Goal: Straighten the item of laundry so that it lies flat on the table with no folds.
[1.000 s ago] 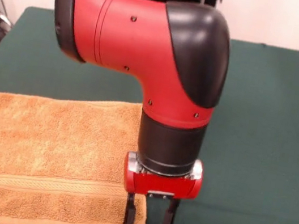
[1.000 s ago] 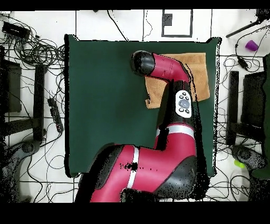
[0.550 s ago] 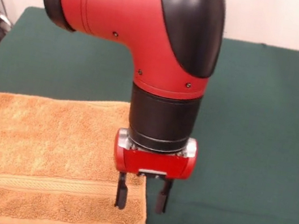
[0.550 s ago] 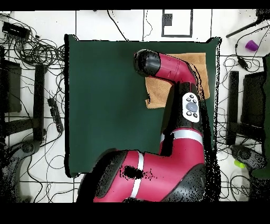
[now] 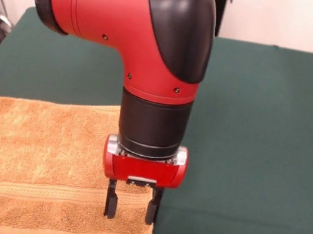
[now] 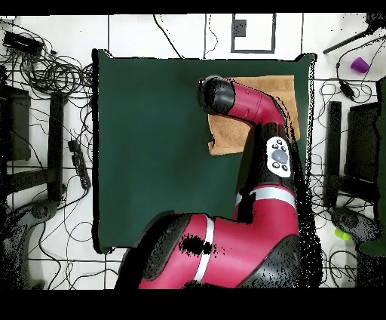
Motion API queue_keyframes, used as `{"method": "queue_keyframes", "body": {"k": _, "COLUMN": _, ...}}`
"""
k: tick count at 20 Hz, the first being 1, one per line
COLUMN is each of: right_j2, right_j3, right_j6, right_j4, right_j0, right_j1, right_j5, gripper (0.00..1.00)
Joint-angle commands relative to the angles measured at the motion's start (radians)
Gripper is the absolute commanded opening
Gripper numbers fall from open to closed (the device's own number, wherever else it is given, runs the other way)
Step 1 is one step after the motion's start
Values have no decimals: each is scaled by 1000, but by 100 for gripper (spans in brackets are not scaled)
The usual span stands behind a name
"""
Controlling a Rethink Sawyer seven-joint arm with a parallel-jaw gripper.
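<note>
Since a second earlier the gripper [image 5: 131,206] had been shifted from the towel's [image 5: 29,162] corner edge inward over the cloth, jaws spread apart and empty. The towel was left folded double at the tabletop [image 5: 265,111] edge, presumably lined up for a pinch on the top layer.

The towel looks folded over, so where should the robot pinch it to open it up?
Probably the corner of the towel nearest the gripper, coming straight down from above. The towel looks doubled, lying as a broad rectangle beside the edge of the table, and that corner is free with bare cloth beyond it. The open fingers already stand over it, and pinching only the top layer would let it peel back.
</note>
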Motion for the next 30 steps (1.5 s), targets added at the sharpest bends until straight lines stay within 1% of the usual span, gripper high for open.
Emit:
{"method": "queue_keyframes", "body": {"k": 1, "right_j2": 62, "right_j3": 102, "right_j6": 219, "right_j4": 34, "right_j0": 33, "right_j1": 92, "right_j5": 27, "gripper": 100}}
{"method": "queue_keyframes", "body": {"k": 3, "right_j2": 58, "right_j3": 88, "right_j6": 231, "right_j4": 46, "right_j0": 40, "right_j1": 106, "right_j5": 54, "gripper": 100}}
{"method": "queue_keyframes", "body": {"k": 5, "right_j2": 69, "right_j3": 90, "right_j6": 250, "right_j4": 64, "right_j0": 42, "right_j1": 113, "right_j5": 54, "gripper": 100}}
{"method": "queue_keyframes", "body": {"k": 8, "right_j2": 48, "right_j3": 75, "right_j6": 276, "right_j4": 76, "right_j0": 64, "right_j1": 123, "right_j5": 71, "gripper": 100}}
{"method": "queue_keyframes", "body": {"k": 12, "right_j2": 38, "right_j3": 75, "right_j6": 278, "right_j4": 85, "right_j0": 72, "right_j1": 128, "right_j5": 71, "gripper": 100}}
{"method": "queue_keyframes", "body": {"k": 16, "right_j2": 52, "right_j3": 90, "right_j6": 270, "right_j4": 99, "right_j0": 64, "right_j1": 127, "right_j5": 49, "gripper": 100}}
{"method": "queue_keyframes", "body": {"k": 20, "right_j2": 25, "right_j3": 68, "right_j6": 308, "right_j4": 124, "right_j0": 89, "right_j1": 133, "right_j5": 94, "gripper": 100}}
{"method": "queue_keyframes", "body": {"k": 22, "right_j2": 17, "right_j3": 62, "right_j6": 310, "right_j4": 130, "right_j0": 95, "right_j1": 138, "right_j5": 90, "gripper": 100}}
{"method": "queue_keyframes", "body": {"k": 25, "right_j2": 39, "right_j3": 85, "right_j6": 293, "right_j4": 143, "right_j0": 84, "right_j1": 138, "right_j5": 38, "gripper": 100}}
{"method": "queue_keyframes", "body": {"k": 28, "right_j2": 12, "right_j3": 69, "right_j6": 312, "right_j4": 157, "right_j0": 106, "right_j1": 148, "right_j5": 51, "gripper": 100}}
{"method": "queue_keyframes", "body": {"k": 30, "right_j2": 9, "right_j3": 69, "right_j6": 318, "right_j4": 166, "right_j0": 111, "right_j1": 154, "right_j5": 37, "gripper": 100}}
